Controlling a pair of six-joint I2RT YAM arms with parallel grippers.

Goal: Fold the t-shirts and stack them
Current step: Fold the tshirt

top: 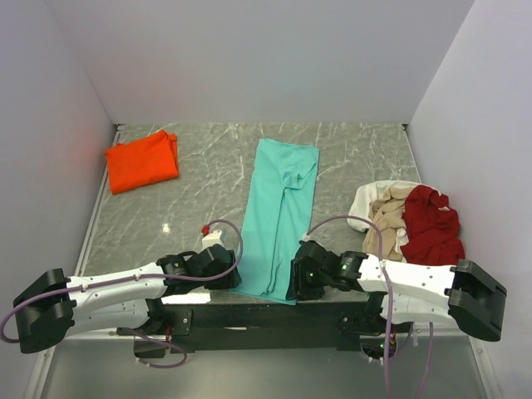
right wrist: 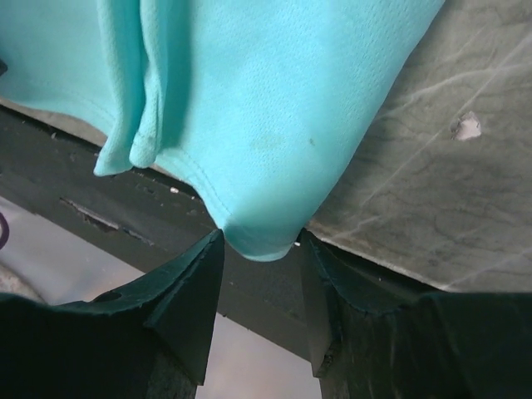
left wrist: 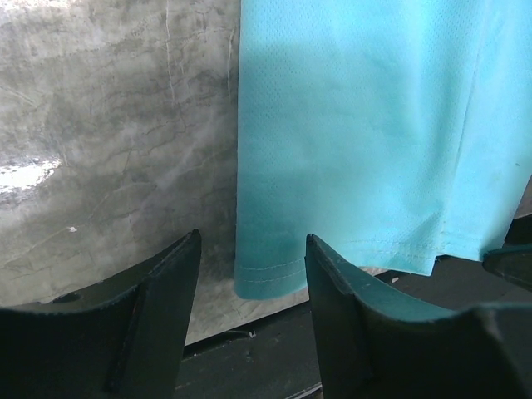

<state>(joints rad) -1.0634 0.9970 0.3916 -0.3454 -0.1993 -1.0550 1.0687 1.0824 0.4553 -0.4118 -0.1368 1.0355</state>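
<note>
A teal t-shirt [top: 278,216], folded into a long narrow strip, runs from close to the table's far edge to its near edge. My left gripper [top: 232,274] is at the strip's near left corner. It is open, with the hem corner [left wrist: 266,274] just beyond the gap between its fingers [left wrist: 170,287]. At the near right corner my right gripper [top: 293,283] stands open too, and that corner [right wrist: 262,237] hangs over the table edge between the fingertips [right wrist: 212,249]. A folded orange t-shirt [top: 141,160] lies at the far left.
At the right lies a loose pile of a beige [top: 389,218], a white [top: 370,195] and a dark red t-shirt [top: 432,226]. A small white and red cable plug sits on the left arm's wrist. White walls close in the grey marble table [top: 208,179]. A dark ledge [left wrist: 274,349] borders its near edge.
</note>
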